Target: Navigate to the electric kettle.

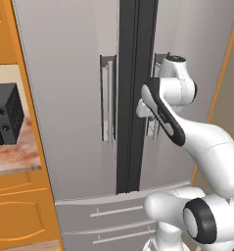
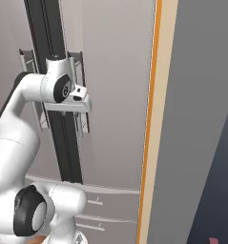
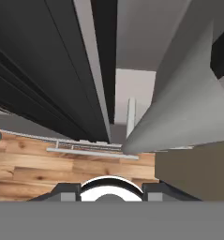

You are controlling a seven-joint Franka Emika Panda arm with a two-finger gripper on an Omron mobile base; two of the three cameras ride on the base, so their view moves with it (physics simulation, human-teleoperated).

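Grey brushed-steel fridge with two tall doors (image 1: 69, 98) fills the scene ahead, a black vertical seam (image 1: 133, 88) between the doors and paired bar handles (image 1: 108, 98) on either side of it. White robot arm (image 1: 187, 122) is folded up close before that seam, its hand pointing downward. Orange wooden cabinets (image 1: 15, 215) and a pinkish stone counter (image 1: 13, 154) sit at nine o'clock, bearing a boxy black appliance (image 1: 6, 115). From the hand camera, wooden plank flooring (image 3: 38, 168) lies below; whether the gripper's fingers are spread or closed, I cannot tell. I cannot find the electric kettle.
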